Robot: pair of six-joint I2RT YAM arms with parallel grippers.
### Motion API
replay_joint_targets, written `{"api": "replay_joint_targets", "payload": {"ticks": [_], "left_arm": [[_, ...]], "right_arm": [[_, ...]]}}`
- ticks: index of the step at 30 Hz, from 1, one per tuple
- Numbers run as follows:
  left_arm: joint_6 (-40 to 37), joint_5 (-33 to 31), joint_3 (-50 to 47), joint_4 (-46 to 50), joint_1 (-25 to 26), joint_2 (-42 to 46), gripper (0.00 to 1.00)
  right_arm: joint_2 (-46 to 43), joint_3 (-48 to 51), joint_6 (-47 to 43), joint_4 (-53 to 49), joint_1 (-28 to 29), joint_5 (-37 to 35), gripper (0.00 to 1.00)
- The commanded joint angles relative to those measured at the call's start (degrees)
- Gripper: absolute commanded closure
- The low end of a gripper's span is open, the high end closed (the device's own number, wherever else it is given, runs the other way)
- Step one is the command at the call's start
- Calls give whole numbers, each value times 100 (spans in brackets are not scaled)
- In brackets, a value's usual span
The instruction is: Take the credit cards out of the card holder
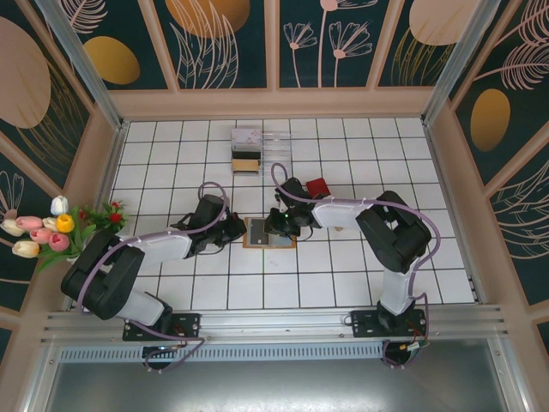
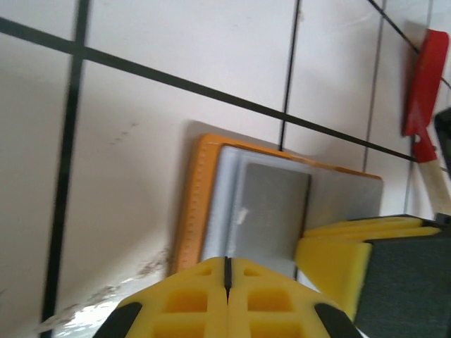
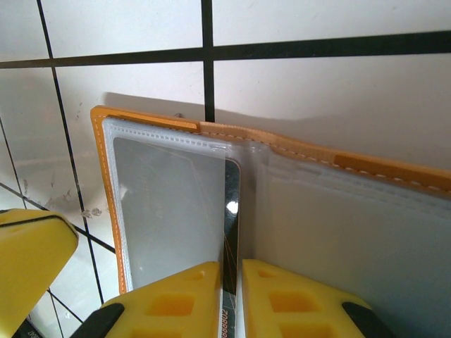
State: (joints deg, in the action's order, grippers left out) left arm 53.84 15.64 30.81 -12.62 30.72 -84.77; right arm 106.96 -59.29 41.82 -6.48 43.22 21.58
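The tan-orange card holder [image 1: 256, 233] lies open on the tiles between both arms, its grey-blue panels up [image 2: 194, 204] [image 3: 106, 176]. My right gripper [image 1: 279, 225] [image 3: 230, 282] is over its middle, part open over a thin credit card [image 3: 231, 211]. A strip of that card's face shows, dark and glossy, at the inner edge of the left clear pocket. A pale grey card [image 2: 271, 208] lies flat inside that pocket. My left gripper [image 1: 238, 227] [image 2: 227, 271] is shut, its tips at the holder's left panel edge.
A red wooden-handled spatula [image 1: 319, 187] [image 2: 423, 91] lies just behind the right gripper. A clear plastic box [image 1: 249, 150] stands at the back of the tiled floor. Artificial tulips [image 1: 47, 230] sit inside the left wall. Open tiles lie in front of the holder.
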Motion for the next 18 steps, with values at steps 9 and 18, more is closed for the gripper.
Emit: {"api": "replay_joint_targets", "payload": {"ticks": [9,18], "left_arm": [[-105,248,116,-236,30,-617,100],[-57,124,-118,-190,28,-594,100]], "right_arm": [[80,-45,-138,-11,11,162,83],[56,167,-95,357,-59,473,83]]}}
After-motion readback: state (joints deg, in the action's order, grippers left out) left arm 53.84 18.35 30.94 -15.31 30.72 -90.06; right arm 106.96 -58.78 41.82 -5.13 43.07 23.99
